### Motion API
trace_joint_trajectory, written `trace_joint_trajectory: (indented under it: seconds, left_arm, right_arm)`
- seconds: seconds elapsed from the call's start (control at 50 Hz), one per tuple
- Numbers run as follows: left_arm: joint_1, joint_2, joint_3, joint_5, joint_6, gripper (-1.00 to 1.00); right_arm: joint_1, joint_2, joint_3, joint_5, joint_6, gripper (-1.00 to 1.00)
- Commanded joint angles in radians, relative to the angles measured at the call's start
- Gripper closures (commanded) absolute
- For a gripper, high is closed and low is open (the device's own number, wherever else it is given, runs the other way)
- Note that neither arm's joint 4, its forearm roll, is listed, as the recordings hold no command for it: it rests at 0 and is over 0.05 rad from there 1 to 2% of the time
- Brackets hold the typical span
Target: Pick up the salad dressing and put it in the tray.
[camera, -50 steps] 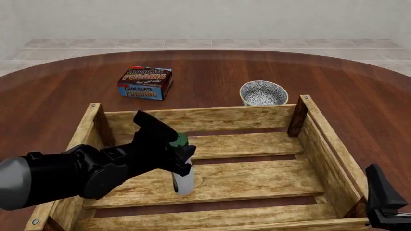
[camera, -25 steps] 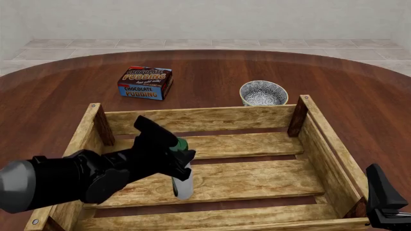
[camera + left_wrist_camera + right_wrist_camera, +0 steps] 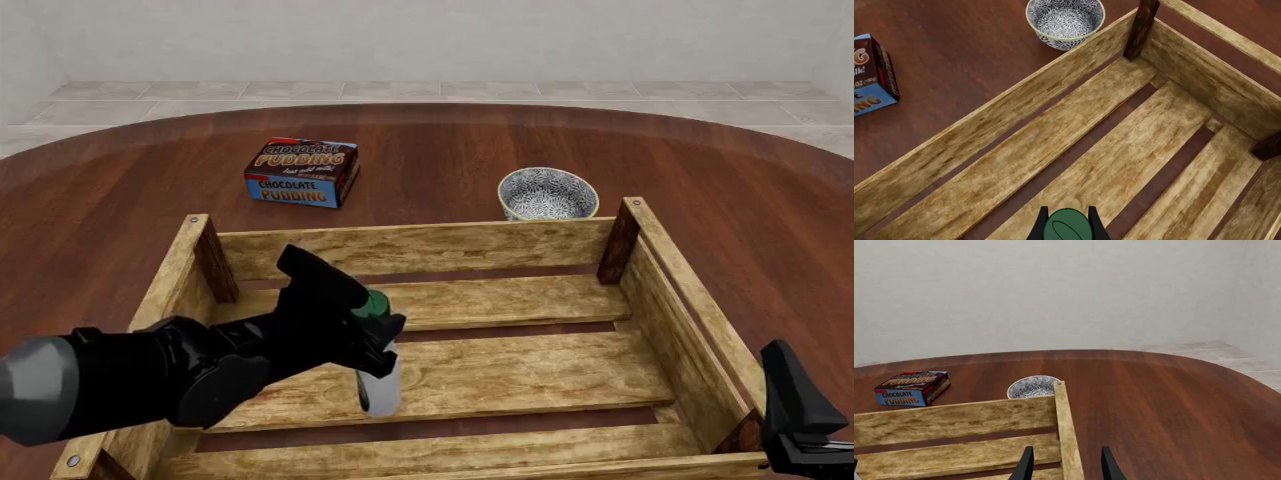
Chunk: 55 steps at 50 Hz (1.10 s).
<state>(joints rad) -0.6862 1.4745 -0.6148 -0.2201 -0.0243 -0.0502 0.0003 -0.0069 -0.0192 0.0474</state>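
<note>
Left pincer [image 3: 378, 322] pinching salad dressing [image 3: 380, 385] by its green neck, bottle upright inside the tray [image 3: 534, 375] on a slat. Right pincer [image 3: 1064, 465] spread, near tray's right wall.

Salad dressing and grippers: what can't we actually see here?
- Salad dressing: front view shows only the lower white body and a bit of green neck; the left gripper covers the rest. Left wrist view cuts it off at the edge, cap only.
- Bottle base contact with the tray floor: cannot tell from either view.
- Right gripper: fingers cut off by the right wrist view's edge; nothing between them. Front view shows only part of it at the corner.
</note>
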Motion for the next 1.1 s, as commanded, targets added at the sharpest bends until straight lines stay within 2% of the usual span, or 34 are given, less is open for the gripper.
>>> trace_joint_trajectory:
  seconds: [0.02, 0.78, 0.8, 1.1]
  left_arm:
    - [-0.001, 0.012, 0.006, -0.012, 0.015, 1.0]
    - [0.009, 0.033, 0.01, -0.018, 0.039, 1.0]
    - [0.01, 0.035, 0.009, -0.018, 0.037, -1.0]
    - [0.014, 0.032, 0.008, -0.017, 0.051, -1.0]
  right_arm:
    - [-0.001, 0.0, 0.0, 0.0, 0.0, -1.0]
    - [-0.001, 0.0, 0.0, 0.0, 0.0, -1.0]
    - [-0.001, 0.0, 0.0, 0.0, 0.0, -1.0]
    - [-0.001, 0.0, 0.0, -0.001, 0.001, -1.0]
